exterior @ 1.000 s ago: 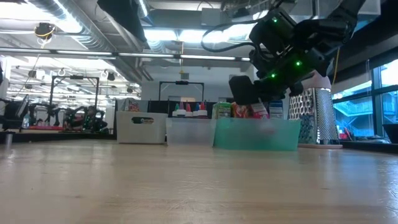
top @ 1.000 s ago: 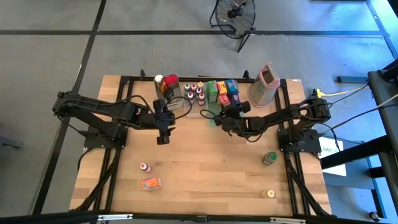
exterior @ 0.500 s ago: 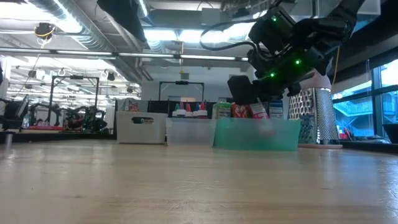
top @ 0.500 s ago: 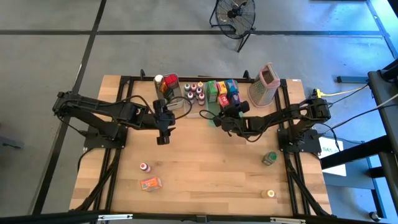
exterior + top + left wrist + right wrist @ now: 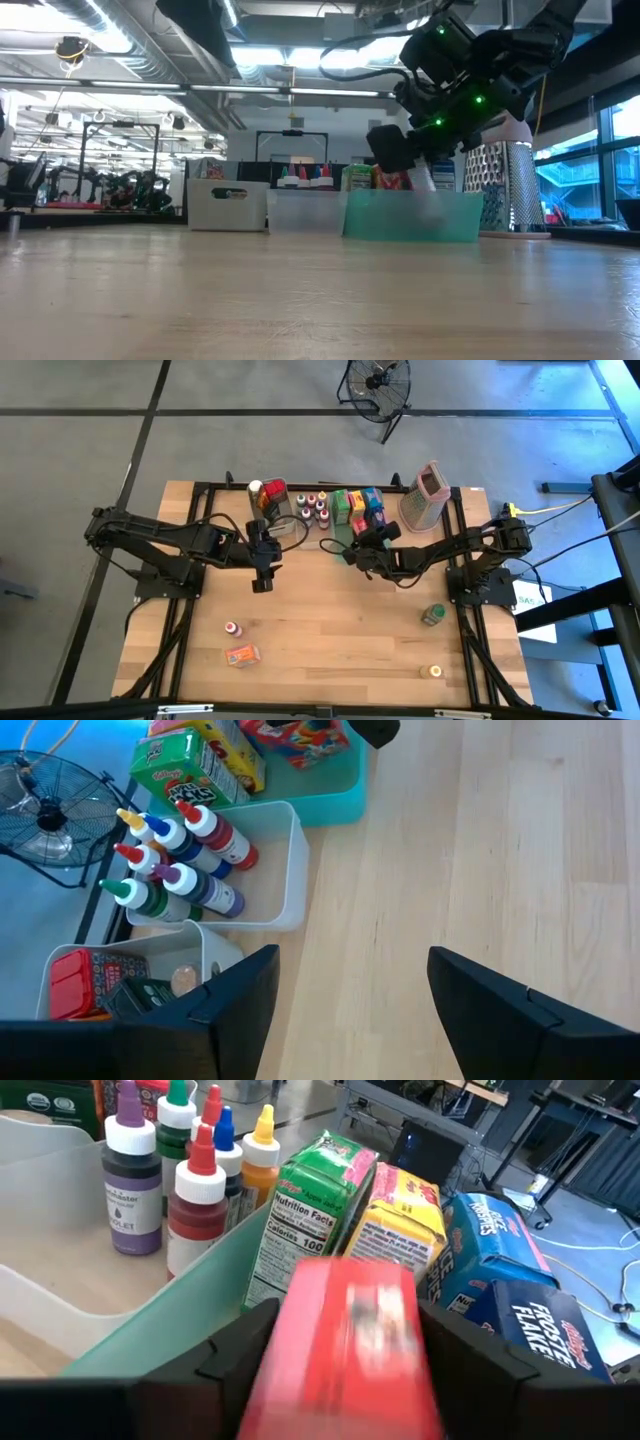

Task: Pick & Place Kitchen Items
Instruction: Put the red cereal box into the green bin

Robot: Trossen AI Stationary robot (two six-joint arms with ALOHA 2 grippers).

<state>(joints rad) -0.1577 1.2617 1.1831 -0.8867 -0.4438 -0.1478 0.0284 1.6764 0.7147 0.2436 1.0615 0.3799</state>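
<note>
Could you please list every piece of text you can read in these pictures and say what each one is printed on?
"Nutrition Facts", "Calories 100": side of the small green cereal box.
"FROSTE FLAKE", cut off: dark blue cereal box.
Lighter blue box: lettering blurred, unreadable.
Purple-capped squeeze bottle: "VIOLET".
Red box between the right hand's fingers: blurred.

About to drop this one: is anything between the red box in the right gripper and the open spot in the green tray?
Nothing visible blocks it. The right gripper holds the red box just over the green tray wall, with the green box and yellow box standing behind the gap, not in it.
</note>
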